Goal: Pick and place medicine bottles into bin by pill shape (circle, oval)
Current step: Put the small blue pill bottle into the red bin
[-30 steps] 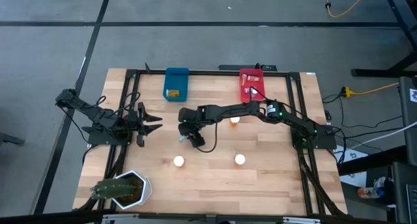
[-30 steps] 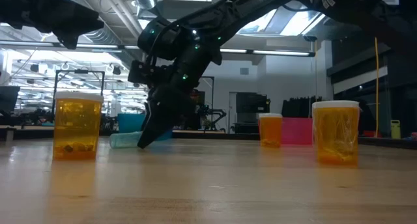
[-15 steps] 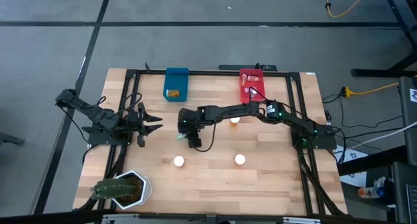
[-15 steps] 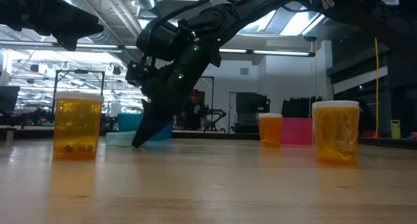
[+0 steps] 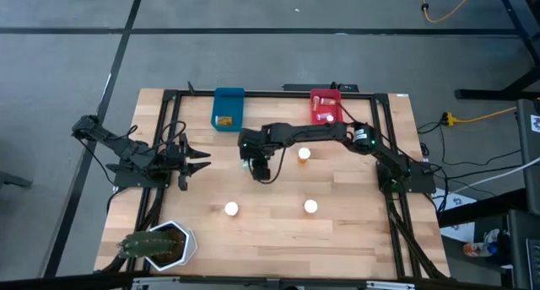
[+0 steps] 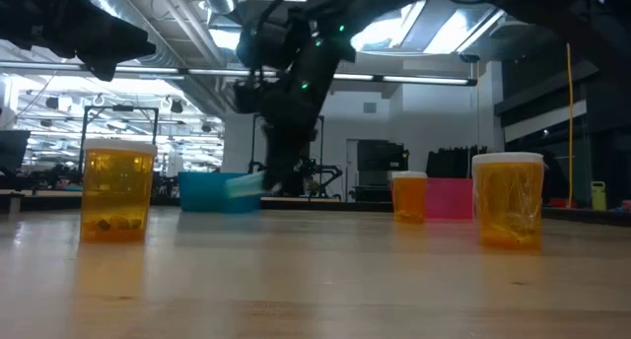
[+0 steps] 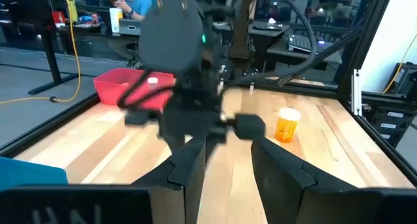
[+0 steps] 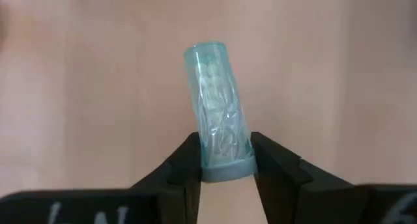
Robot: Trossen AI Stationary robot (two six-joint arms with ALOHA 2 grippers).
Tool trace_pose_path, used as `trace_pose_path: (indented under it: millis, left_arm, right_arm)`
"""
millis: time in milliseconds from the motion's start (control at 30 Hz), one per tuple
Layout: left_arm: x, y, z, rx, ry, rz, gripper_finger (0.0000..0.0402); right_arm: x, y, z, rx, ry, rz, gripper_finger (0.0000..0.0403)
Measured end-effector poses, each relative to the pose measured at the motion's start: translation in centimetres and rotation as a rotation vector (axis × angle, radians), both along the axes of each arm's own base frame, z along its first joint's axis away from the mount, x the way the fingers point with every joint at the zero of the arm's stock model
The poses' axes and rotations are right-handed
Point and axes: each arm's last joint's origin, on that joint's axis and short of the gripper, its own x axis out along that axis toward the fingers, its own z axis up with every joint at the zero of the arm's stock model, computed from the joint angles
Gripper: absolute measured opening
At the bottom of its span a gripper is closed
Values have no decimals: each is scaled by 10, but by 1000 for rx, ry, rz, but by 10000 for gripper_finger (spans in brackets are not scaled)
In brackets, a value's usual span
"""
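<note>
1. Right hand, centre of the high view, is clamped on a pale teal bottle. The wrist view shows both fingers pinching its grey cap end while the body sticks out free. Bottle looks lifted off the bench.
2. Left hand is parked at mid-left of the high view with its fingers part open and nothing in them.
3. Step in hand, as judged: carry the teal bottle to a bin. The blue bin sits upper centre-left and the red bin upper centre-right. Pills inside the teal bottle are too blurred to call circle or oval.
4. Doing it well: the grip is only at the cap end, so the long body could swing or slip. Keep the wrist steady, move slowly and clear the bin wall before letting go low inside.
5. Watch the amber bottle just beside the right arm's path and don't clip it.
6. Two more white-capped bottles stand upright lower down, one lower centre-left and one lower centre-right. They are well apart.
7. Materials: the teal bottle is a translucent, smooth plastic cylinder. The amber ones are clear orange plastic, round with flat white caps. The bench is pale wood planks, and the bins are rigid matte plastic rectangles.
</note>
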Motion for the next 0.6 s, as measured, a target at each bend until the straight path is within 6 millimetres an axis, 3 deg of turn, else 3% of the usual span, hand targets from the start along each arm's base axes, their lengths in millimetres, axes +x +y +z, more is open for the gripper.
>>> trace_pose_path:
  millis: [167,400,600]
  left_arm:
    - [0,0,0,0,4,0,119]
    - [0,0,-2,-22,13,3,119]
    - [0,0,-2,-22,13,3,119]
  right_arm:
    - [-24,-17,35,-92,84,-72,115]
    - [-73,-52,78,-164,215,-264,114]
    - [-138,-75,81,-225,214,-442,115]
